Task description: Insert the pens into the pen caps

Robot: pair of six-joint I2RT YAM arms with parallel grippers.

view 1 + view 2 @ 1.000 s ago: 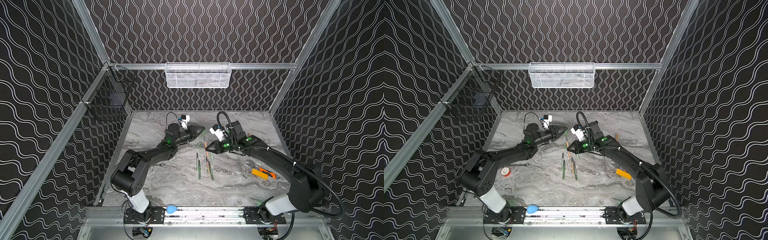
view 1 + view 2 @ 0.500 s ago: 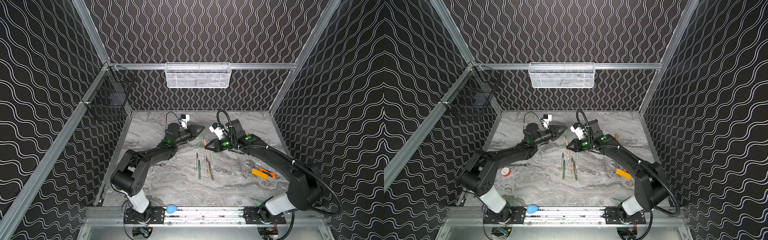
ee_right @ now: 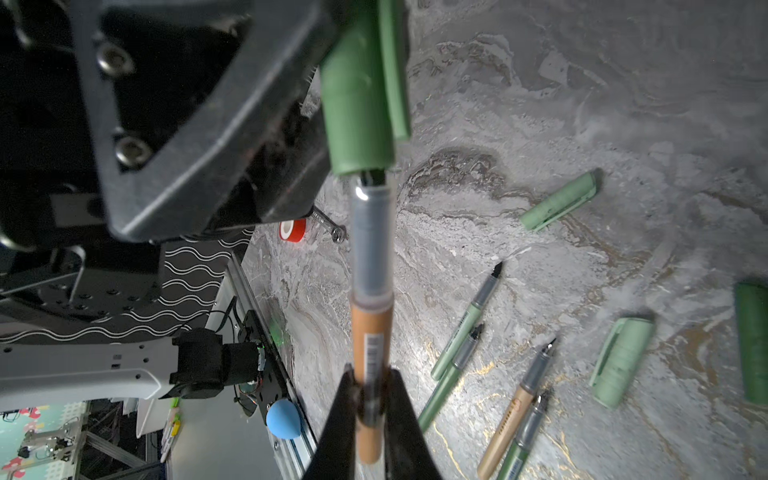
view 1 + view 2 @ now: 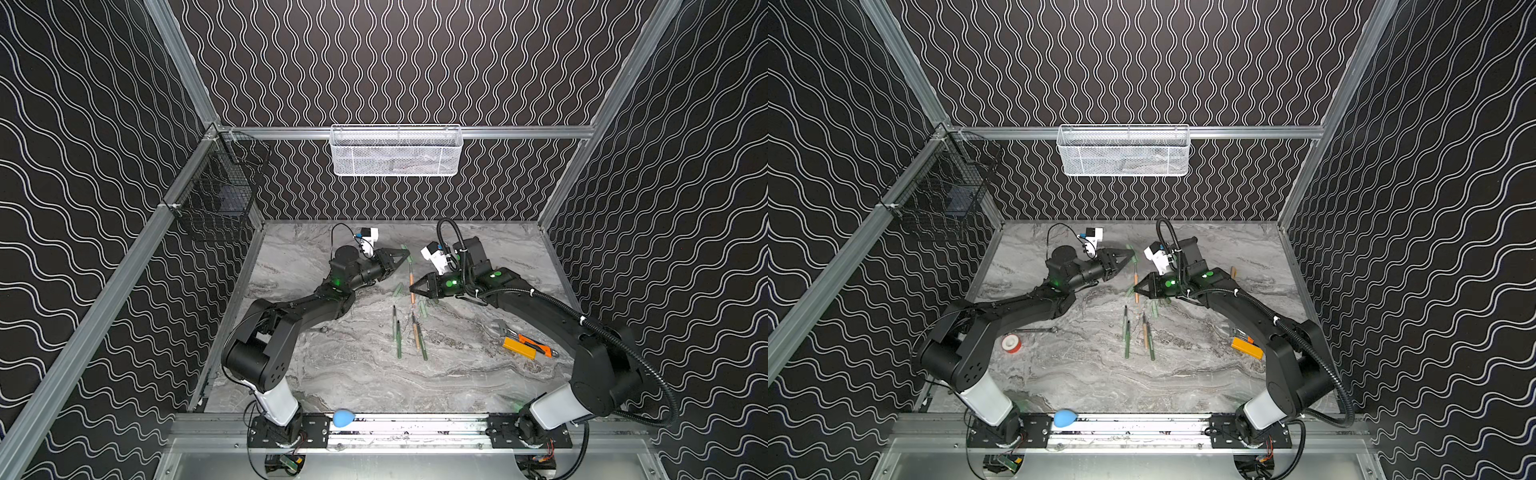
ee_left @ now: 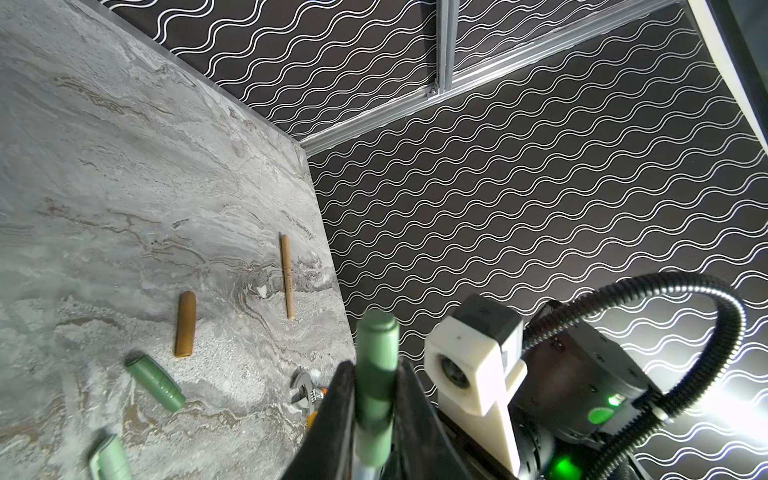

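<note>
My left gripper (image 4: 404, 254) (image 5: 374, 370) is shut on a green pen cap (image 5: 376, 345) (image 3: 357, 104), held above the table's far middle. My right gripper (image 4: 412, 287) (image 3: 370, 376) is shut on a tan-orange pen (image 4: 411, 275) (image 3: 371, 328). The pen's grey front section points at the cap, and its dark tip sits just inside the cap's open mouth. Several other pens (image 4: 398, 338) (image 3: 465, 320) lie side by side on the table nearer the front. Loose green caps (image 3: 559, 201) (image 5: 156, 382) and a tan cap (image 5: 185, 324) lie around them.
A silver wrench (image 4: 500, 328) and a yellow-orange utility knife (image 4: 525, 347) lie at the right. A red and white tape roll (image 4: 1011, 344) and a second wrench (image 4: 1038, 330) lie at the left. A white mesh basket (image 4: 395, 151) hangs on the back wall.
My right gripper has carried the tan-orange pen a little farther back, bringing its tip up to the green cap. The left gripper has hardly moved.
</note>
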